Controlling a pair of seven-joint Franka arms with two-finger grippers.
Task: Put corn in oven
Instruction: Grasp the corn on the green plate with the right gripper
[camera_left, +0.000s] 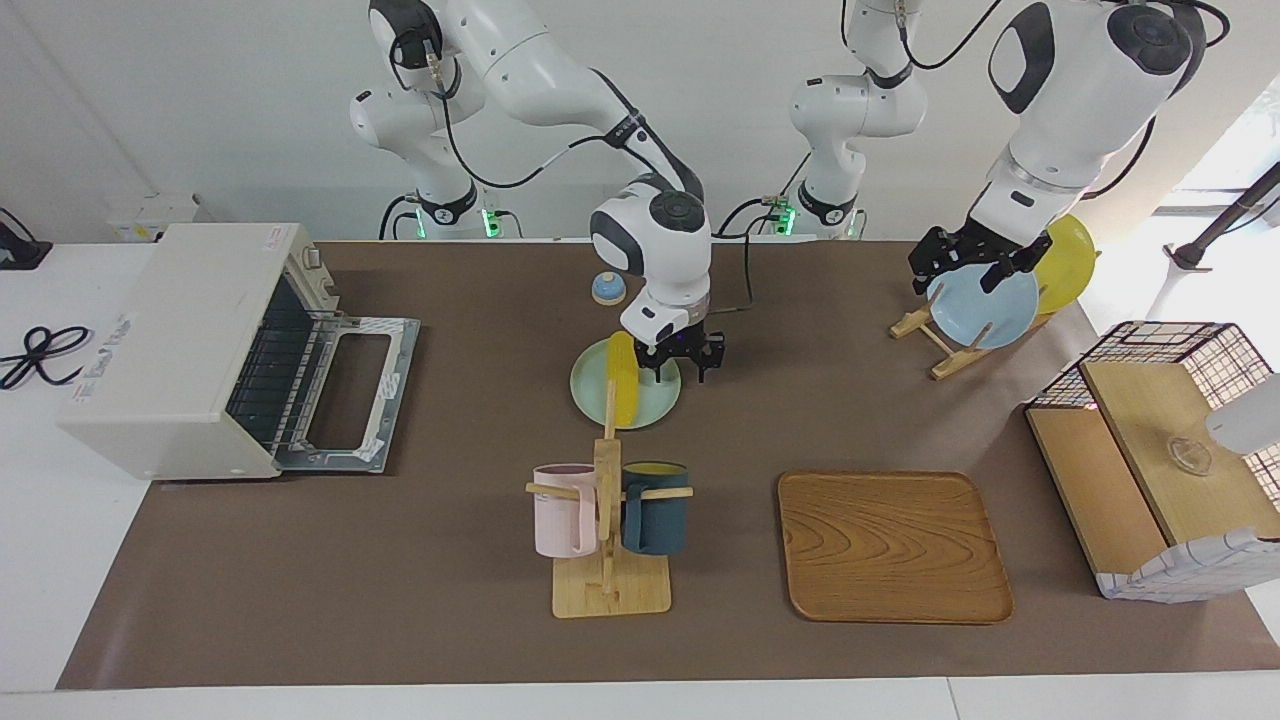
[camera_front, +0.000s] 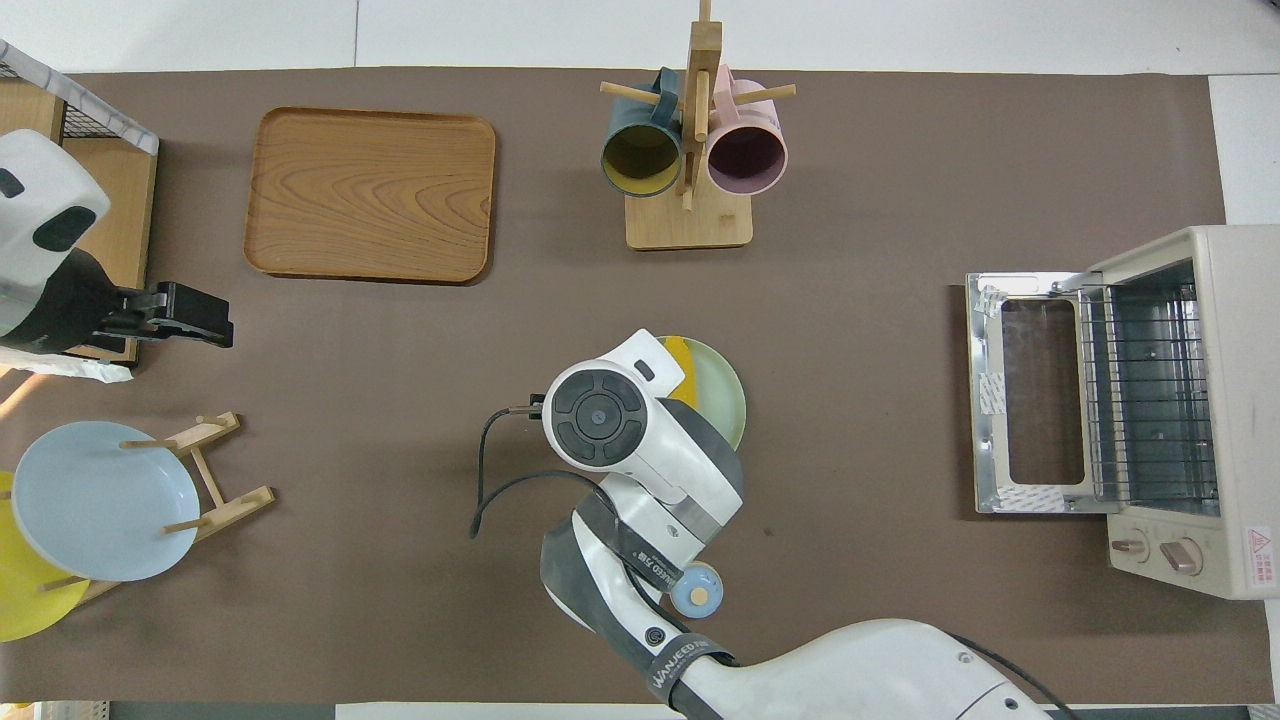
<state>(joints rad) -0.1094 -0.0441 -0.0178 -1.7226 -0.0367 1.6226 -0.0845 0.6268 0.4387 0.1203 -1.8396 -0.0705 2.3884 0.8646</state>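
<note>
Looking across the counter (camera_left: 300, 600) in the facing view, we see the corn (camera_left: 622, 378) lying on the pale green plate (camera_left: 655, 400), near the middle. Our right end effector (camera_left: 681, 365) hangs low at the plate's edge, just beside the corn toward the left arm's end; its fingers stand apart, and we cannot tell whether they touch anything. Our left end effector (camera_left: 966, 270) waits, spread wide and empty, high above the counter near the blue plate (camera_left: 985, 310) in its rack. The oven (camera_left: 190, 350) sits at the right arm's end, door down, rack bare.

From overhead, the right arm's wrist hides most of the corn (camera_front: 680, 362), and the right end effector is hidden too. The oven (camera_front: 1180, 410) shows a red warning label we cannot read; the arm's strap reads, we think, "WANJEED".

We judge the risks thus: the fingers sit off to one side of the cob, so closing here could nudge it rolling or pinch the plate's rim. A smooth, tapered cob may also slip during the carry.
</note>
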